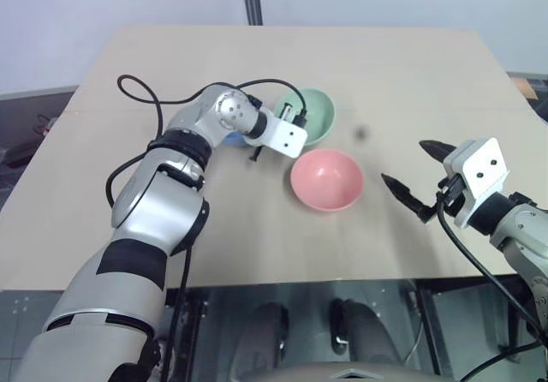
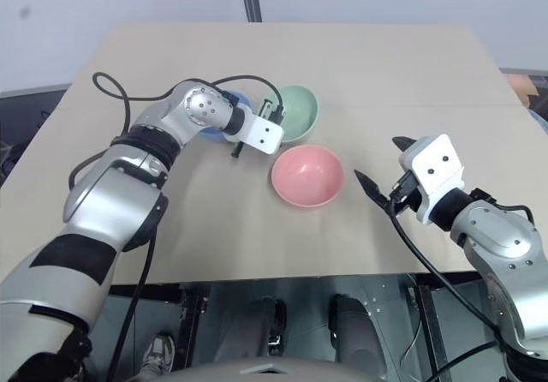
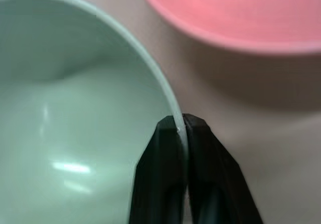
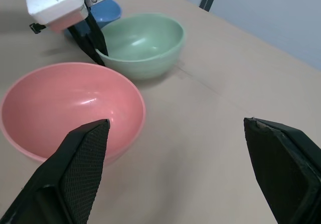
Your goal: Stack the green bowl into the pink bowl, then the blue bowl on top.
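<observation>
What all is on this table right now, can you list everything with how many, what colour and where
green bowl: one, pale mint green, upright on the table, behind the pink bowl, its rim pinched by the left pincer
pink bowl: one, salmon pink, upright and empty, near the table's middle, apart from the green bowl
blue bowl: one, light blue, on the table just left of the green bowl, mostly hidden behind the left arm
table: one, light tan top
left pincer: one, black fingers, shut on the green bowl's near rim, one finger inside and one outside
right pincer: one, black fingers, open, held above the table to the right of the pink bowl, holding nothing
</observation>
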Robot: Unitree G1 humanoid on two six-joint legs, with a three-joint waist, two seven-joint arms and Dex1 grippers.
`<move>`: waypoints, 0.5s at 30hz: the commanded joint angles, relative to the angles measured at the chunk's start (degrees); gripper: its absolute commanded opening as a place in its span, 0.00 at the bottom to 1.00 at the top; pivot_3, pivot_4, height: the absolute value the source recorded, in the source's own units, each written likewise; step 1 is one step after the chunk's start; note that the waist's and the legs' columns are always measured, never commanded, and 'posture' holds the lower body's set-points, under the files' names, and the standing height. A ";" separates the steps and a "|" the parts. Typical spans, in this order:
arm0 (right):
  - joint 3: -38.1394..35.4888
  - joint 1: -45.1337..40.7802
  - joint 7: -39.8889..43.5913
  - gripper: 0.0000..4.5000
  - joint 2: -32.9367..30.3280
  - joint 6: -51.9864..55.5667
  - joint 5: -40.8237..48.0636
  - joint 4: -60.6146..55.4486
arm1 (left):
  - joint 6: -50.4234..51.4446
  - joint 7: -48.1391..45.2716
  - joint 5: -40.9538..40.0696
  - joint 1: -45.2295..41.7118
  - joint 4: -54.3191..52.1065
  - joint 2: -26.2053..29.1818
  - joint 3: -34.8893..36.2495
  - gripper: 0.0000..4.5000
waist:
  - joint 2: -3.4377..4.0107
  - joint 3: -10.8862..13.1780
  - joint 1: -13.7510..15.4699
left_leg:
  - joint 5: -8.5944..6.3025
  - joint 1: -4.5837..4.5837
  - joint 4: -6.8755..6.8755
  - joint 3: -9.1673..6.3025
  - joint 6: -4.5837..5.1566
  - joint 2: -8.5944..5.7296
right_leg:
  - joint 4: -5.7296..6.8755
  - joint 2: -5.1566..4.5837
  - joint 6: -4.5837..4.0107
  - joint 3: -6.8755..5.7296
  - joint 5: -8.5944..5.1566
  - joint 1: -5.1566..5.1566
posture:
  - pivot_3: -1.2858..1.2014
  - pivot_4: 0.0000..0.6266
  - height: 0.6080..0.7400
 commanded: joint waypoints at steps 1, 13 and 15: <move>-1.72 0.29 -0.01 1.00 -0.70 -2.14 -0.28 -1.16 | -2.55 -4.92 -6.42 -3.16 -3.34 1.29 5.27 0.04 | 0.00 0.00 0.00 | 0.00 0.00 0.01 0.00 0.00 0.00 | 0.00 0.00 0.00 -0.01 0.00 0.00 | 0.52 0.24 1.00; -3.92 1.84 1.95 1.00 -1.81 -7.98 -2.00 5.51 | 14.24 -29.60 -33.99 11.91 -42.41 10.18 2.80 0.04 | 0.06 -0.04 -0.80 | -0.02 0.18 0.02 -0.07 0.04 0.01 | 0.12 0.00 -0.02 0.25 0.01 0.02 | 0.52 0.24 1.00; -3.67 1.34 2.15 1.00 -1.99 -8.26 -2.00 5.76 | 14.48 -29.60 -34.72 12.89 -43.75 10.94 0.93 0.04 | 0.06 -0.04 -0.64 | -0.01 0.18 0.07 -0.11 0.04 0.01 | 0.15 0.02 -0.01 0.22 0.02 0.04 | 0.52 0.24 1.00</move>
